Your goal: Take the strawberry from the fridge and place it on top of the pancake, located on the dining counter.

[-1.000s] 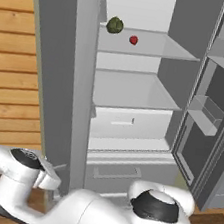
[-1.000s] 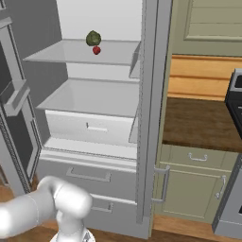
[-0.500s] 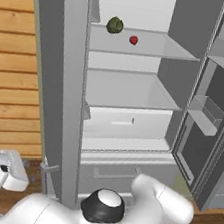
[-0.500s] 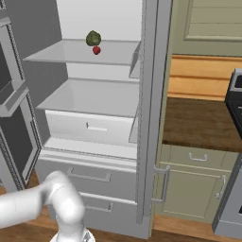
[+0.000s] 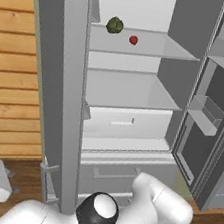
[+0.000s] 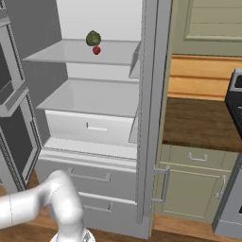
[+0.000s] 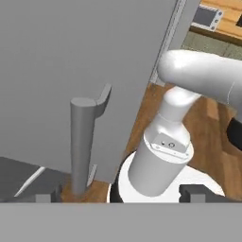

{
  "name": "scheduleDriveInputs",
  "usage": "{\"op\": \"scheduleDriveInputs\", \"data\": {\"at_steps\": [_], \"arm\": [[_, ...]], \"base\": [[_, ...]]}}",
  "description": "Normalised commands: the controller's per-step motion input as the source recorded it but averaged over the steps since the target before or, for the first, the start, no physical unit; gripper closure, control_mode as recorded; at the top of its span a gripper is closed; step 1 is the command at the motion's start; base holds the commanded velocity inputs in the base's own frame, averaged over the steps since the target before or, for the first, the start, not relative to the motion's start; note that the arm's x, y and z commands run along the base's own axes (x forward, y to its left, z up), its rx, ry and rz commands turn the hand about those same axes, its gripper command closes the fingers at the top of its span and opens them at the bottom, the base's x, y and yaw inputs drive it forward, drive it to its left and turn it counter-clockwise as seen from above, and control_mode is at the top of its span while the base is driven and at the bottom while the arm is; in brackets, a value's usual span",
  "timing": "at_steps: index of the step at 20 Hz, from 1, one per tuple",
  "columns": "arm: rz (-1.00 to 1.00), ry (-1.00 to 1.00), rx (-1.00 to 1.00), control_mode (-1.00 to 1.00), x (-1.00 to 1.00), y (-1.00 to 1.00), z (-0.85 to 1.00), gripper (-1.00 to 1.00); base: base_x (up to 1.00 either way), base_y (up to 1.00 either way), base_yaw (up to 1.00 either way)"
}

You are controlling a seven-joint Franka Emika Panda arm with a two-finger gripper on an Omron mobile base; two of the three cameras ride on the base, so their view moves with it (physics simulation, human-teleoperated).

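Observation:
The fridge [image 5: 137, 92] stands with its right door swung wide and its left door [image 5: 58, 76] swung open too. On its upper shelf lies the small red strawberry [image 5: 134, 39] [image 6: 96, 50]. My gripper [image 5: 9, 180] is low at the left, near the floor and a little away from the left door's bar handle [image 5: 49, 176]. In the hand view the gripper [image 7: 123, 194] is open with nothing between its fingers, and that handle [image 7: 82, 142] rises just ahead on the left. The pancake and the dining counter are out of view.
A dark green lumpy ball [image 5: 114, 25] sits on the shelf left of the strawberry. The open right door [image 5: 215, 113] carries bins. A wood-plank wall [image 5: 14, 70] is on the left. A brown-topped wall counter [image 6: 198, 123] with green cabinets adjoins the fridge.
The gripper has opened, let go of the left door's handle and drawn back to the left and lower. The arm's elbow has swung down in front of the fridge drawers.

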Motion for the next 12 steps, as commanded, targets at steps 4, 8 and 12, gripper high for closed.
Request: {"op": "scheduleDriveInputs", "data": {"at_steps": [4, 8, 12], "arm": [[0.46, 0.00, 0.34, -1.00, -0.72, -0.45, 0.55, -1.00], [0.49, 0.00, 0.45, -1.00, -0.62, -0.50, 0.54, -1.00], [0.43, 0.06, 0.60, -1.00, -0.34, -0.56, 0.47, -1.00]], "base": [[0.00, 0.00, 0.00], [0.00, 0.00, 0.00], [0.00, 0.00, 0.00]]}}
